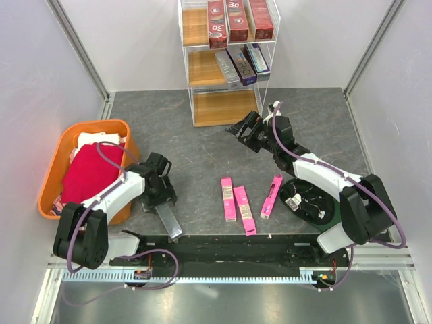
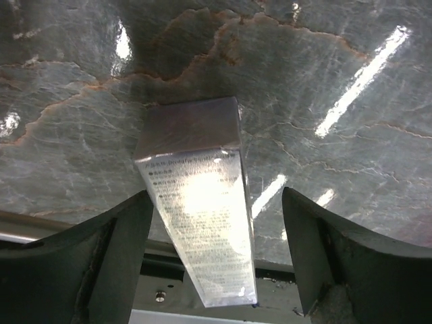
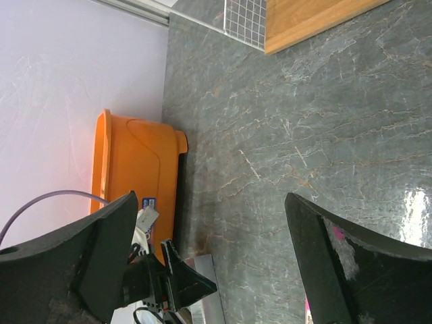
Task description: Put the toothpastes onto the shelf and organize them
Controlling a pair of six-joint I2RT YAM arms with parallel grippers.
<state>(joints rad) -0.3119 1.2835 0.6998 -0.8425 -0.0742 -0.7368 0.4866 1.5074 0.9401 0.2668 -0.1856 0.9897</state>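
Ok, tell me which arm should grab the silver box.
Left. The left claw sits open astride the silver box, a finger each side. The right claw hangs open and empty near the shelf.

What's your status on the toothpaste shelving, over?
Left gripper open, astride the silver toothpaste box on the table. Right gripper open, empty, near the shelf. Three pink boxes lie unshelved; nothing blocks the shelf.

Bright overhead light streaks glare across the table (image 2: 364, 74) and silver box (image 2: 202, 223).
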